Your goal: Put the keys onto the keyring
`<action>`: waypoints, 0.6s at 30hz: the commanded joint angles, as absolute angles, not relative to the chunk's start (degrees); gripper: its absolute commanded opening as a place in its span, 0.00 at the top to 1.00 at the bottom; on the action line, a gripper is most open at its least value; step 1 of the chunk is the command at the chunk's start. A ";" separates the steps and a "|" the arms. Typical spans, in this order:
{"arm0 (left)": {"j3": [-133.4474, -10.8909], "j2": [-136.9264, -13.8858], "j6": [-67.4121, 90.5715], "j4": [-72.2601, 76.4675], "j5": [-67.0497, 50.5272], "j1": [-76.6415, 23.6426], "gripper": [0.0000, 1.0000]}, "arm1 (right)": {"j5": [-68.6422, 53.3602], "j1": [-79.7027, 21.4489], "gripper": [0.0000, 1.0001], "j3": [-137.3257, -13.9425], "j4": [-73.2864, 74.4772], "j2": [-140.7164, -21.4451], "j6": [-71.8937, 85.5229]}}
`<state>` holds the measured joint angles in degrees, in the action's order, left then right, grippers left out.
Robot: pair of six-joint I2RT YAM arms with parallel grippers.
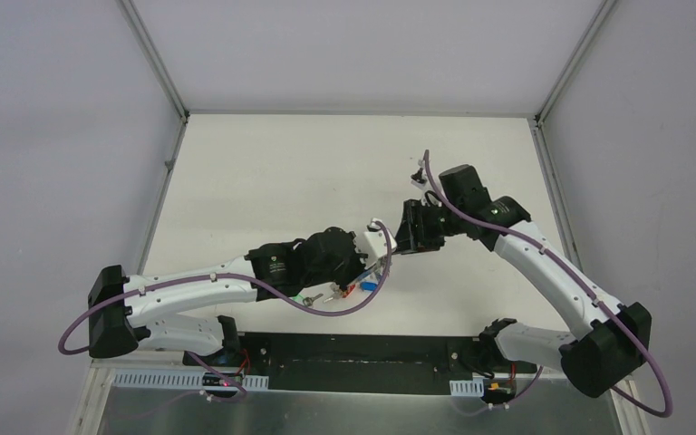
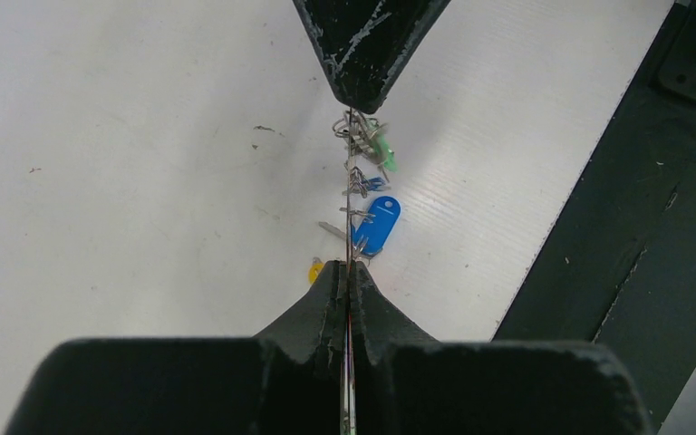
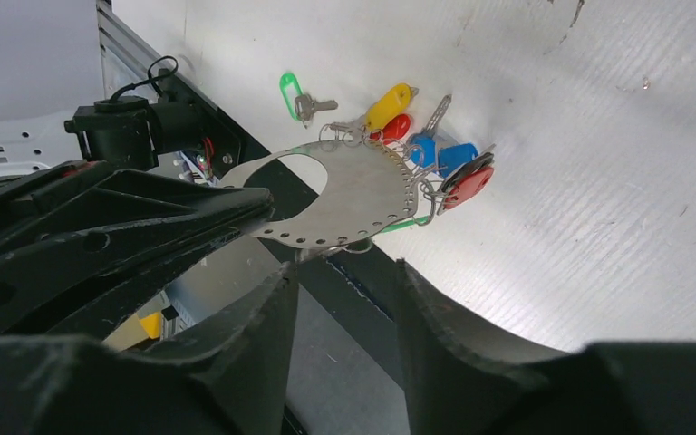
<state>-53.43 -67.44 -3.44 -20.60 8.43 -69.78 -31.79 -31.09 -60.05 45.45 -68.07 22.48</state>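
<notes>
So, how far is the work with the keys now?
Mostly done, it seems. Keys with a yellow tag, a red tag and a blue tag already hang on the keyring, which the left fingers clamp. The right fingers are open and empty near it. One green-tagged key lies loose on the table, apart from the keyring; it probably remains to be threaded on.

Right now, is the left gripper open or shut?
Shut. The left gripper pinches the keyring edge-on, its fingers pressed together on the metal.
</notes>
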 commanded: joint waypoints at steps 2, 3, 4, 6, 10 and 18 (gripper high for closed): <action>-53.74 -67.12 -2.13 -17.67 8.57 -69.89 1.00 | -29.45 -30.83 0.49 -60.14 42.55 -63.64 25.18; -53.71 -67.13 -1.92 -17.66 8.72 -69.87 1.00 | -29.26 -30.85 0.47 -59.93 42.22 -63.04 25.82; -53.84 -67.20 -1.62 -17.66 8.97 -69.88 1.00 | -29.19 -30.87 0.45 -59.61 41.76 -62.48 26.49; -53.85 -67.35 -0.77 -17.62 9.56 -69.92 1.00 | -29.05 -30.85 0.44 -58.90 40.98 -61.47 27.64; -53.87 -67.91 1.30 -17.22 10.47 -69.88 1.00 | -27.21 -32.12 0.44 -57.95 40.97 -60.55 28.95; -54.06 -68.47 6.08 -16.97 11.43 -69.90 1.00 | -10.26 -43.61 0.46 -58.54 43.56 -60.47 25.49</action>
<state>-53.43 -68.71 2.44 -20.53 9.19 -69.78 -20.80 -39.11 -58.22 43.51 -61.60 26.89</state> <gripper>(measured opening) 0.009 0.547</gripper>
